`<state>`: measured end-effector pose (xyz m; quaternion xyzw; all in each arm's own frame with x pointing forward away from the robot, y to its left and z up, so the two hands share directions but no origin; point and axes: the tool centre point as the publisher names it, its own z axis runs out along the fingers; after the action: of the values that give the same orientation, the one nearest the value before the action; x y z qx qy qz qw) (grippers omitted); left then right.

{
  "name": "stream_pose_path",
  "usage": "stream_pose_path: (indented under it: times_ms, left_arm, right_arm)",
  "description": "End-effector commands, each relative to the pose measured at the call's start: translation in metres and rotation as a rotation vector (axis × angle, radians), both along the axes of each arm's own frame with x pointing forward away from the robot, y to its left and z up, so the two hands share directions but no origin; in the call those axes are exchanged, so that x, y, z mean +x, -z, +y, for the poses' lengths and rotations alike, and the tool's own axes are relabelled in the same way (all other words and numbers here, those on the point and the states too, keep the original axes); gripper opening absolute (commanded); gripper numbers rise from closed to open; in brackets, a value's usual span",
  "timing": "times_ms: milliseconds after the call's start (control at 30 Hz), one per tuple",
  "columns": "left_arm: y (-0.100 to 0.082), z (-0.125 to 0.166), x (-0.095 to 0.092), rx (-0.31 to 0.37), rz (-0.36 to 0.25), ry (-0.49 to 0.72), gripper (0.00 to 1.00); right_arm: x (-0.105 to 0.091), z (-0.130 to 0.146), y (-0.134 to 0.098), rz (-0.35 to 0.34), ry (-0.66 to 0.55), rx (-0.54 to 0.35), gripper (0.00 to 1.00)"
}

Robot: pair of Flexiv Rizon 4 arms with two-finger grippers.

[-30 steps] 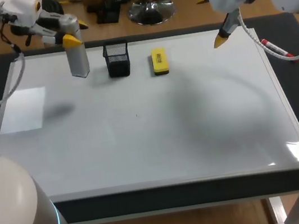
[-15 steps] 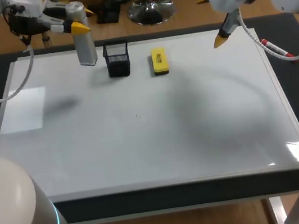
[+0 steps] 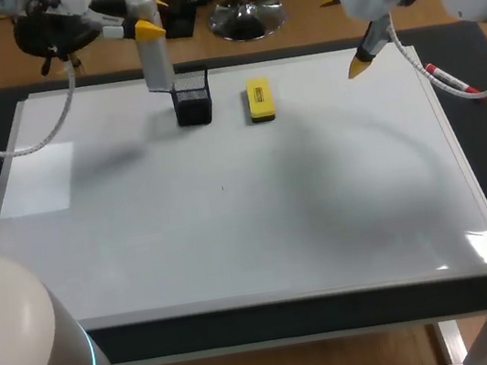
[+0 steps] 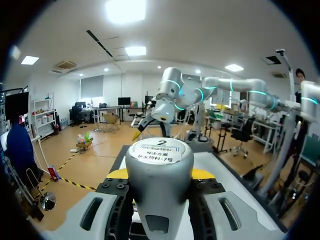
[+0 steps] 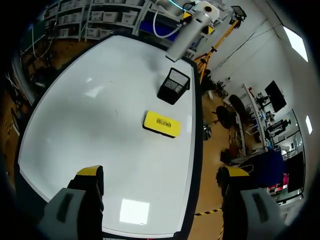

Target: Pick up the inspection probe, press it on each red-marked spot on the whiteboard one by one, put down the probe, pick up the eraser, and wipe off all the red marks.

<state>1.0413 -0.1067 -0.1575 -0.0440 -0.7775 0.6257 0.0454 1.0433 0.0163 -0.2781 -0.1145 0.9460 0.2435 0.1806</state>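
The inspection probe (image 3: 156, 65), a grey cylinder, hangs nearly upright in my left gripper (image 3: 148, 29), which is shut on its upper end. Its lower end is by the back-left rim of the black mesh basket (image 3: 192, 98). In the left wrist view the probe (image 4: 159, 165) fills the gap between the yellow tips. The yellow eraser (image 3: 259, 99) lies on the whiteboard (image 3: 231, 221) just right of the basket. My right gripper (image 3: 360, 62) hovers open over the board's back right. From its wrist view, the eraser (image 5: 161, 124), basket (image 5: 173, 86) and probe (image 5: 183, 36) lie ahead of its open fingers (image 5: 90, 172). I see no red marks.
A red marker (image 3: 450, 80) lies off the board's right edge. A tiny dark speck (image 3: 222, 187) sits near the board's middle. The black table border (image 3: 275, 321) runs along the front.
My left arm has carried the probe to the right and back, from left of the basket to its back-left rim. The right arm has kept still.
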Motion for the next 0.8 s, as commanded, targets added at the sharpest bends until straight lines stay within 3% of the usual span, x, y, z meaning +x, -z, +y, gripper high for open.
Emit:
stream_pose_path:
  times_ms: [33,800]
  left_arm:
    - [0.003,-0.008,0.007,-0.005,0.003,0.003,0.0]
    - [0.018,-0.031,0.03,-0.055,-0.019,-0.017,0.0]
  right_arm:
    - [0.0,0.0,-0.001,0.001,-0.001,-0.004,1.0]
    - [0.0,0.0,-0.001,0.001,-0.001,-0.004,1.0]
